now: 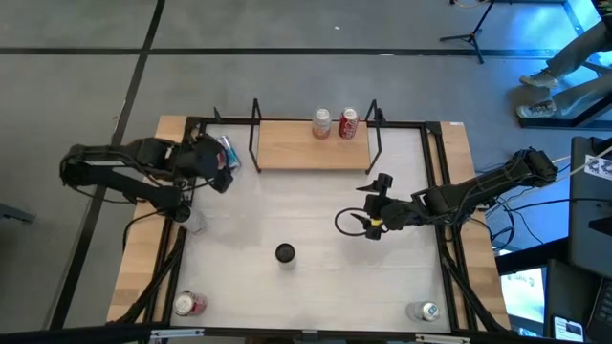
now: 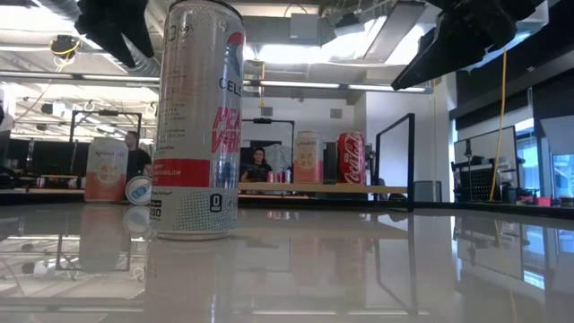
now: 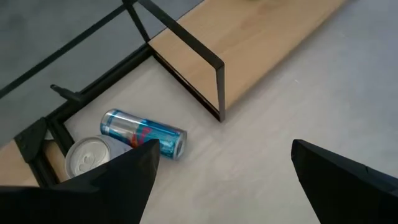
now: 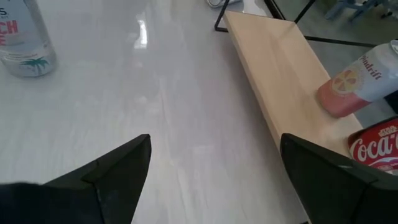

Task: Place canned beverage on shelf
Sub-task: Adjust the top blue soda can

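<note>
Both jaws spread wide, nothing held. Your right gripper (image 1: 375,203) hangs nearest the upright can (image 1: 285,253) mid-table, which sits toward the front edge & left of it, long axis vertical. Left gripper (image 1: 212,164) hovers by the tipped blue can (image 1: 228,153). Shelf (image 1: 287,148) is beyond, at the back edge.

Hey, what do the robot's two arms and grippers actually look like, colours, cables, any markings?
Both arms are dark, nearly black, built of jointed segments. The left gripper and right gripper each end in two flat, wedge-shaped black fingers. A black cable loops out beside the right gripper, and there is a small yellow mark on its wrist. Dark cables trail from both arm bases. No lettering is legible.
</note>
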Robot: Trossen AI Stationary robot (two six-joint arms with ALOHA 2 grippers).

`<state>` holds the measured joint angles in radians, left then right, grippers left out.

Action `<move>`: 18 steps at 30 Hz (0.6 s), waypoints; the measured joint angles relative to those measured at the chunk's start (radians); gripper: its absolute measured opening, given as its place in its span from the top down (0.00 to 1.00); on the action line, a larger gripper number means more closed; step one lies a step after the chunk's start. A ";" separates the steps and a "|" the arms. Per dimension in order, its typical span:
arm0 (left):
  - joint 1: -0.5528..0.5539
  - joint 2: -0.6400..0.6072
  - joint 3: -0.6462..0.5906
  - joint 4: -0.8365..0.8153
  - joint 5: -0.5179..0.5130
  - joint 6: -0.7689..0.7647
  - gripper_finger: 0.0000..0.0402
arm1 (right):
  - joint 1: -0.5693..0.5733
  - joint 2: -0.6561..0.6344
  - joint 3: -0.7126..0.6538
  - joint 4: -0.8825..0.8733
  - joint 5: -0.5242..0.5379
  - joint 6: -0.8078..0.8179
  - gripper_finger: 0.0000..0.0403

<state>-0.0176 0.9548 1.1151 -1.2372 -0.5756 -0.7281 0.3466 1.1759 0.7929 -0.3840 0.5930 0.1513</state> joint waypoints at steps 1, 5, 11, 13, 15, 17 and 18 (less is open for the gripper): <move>0.007 0.010 -0.006 0.002 -0.004 -0.002 0.12 | 0.000 0.000 0.000 0.000 0.000 0.000 0.12; 0.061 0.093 -0.034 -0.001 0.030 0.016 0.12 | 0.000 0.000 0.000 0.000 0.000 0.000 0.12; 0.203 0.254 -0.043 -0.017 0.108 0.330 0.12 | 0.000 0.000 0.000 0.000 0.001 0.000 0.12; 0.253 0.302 -0.043 -0.030 0.108 0.448 0.12 | 0.000 0.000 0.000 0.000 0.000 0.000 0.12; 0.296 0.335 -0.043 -0.041 0.096 0.544 0.12 | 0.000 0.000 0.000 -0.001 0.000 0.000 0.12; 0.323 0.362 -0.043 -0.038 0.092 0.626 0.12 | 0.000 0.000 0.000 -0.003 0.000 0.000 0.12; 0.332 0.374 -0.043 -0.039 0.095 0.650 0.12 | 0.000 0.000 0.000 -0.005 0.000 0.001 0.12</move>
<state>0.3148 1.3284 1.0721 -1.2758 -0.4811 -0.0782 0.3466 1.1759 0.7929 -0.3890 0.5928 0.1518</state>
